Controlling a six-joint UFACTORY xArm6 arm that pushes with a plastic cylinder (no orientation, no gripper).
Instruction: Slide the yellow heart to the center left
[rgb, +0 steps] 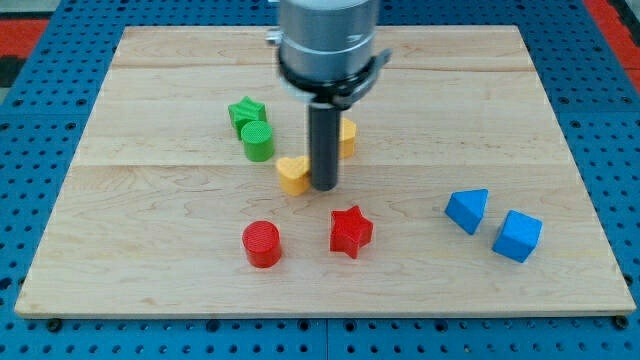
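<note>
The yellow heart (292, 174) lies near the middle of the wooden board (150, 210). My tip (325, 187) stands right beside it, touching or almost touching its right side. The rod comes down from the arm's grey body (328, 40) at the view's top. A second yellow block (347, 138) sits just behind the rod and is partly hidden by it; its shape cannot be made out.
A green star (245, 110) and a green cylinder (257, 140) sit up and to the left of the heart. A red cylinder (262, 244) and a red star (350, 231) lie below it. Two blue blocks (467, 210) (517, 236) lie at the right.
</note>
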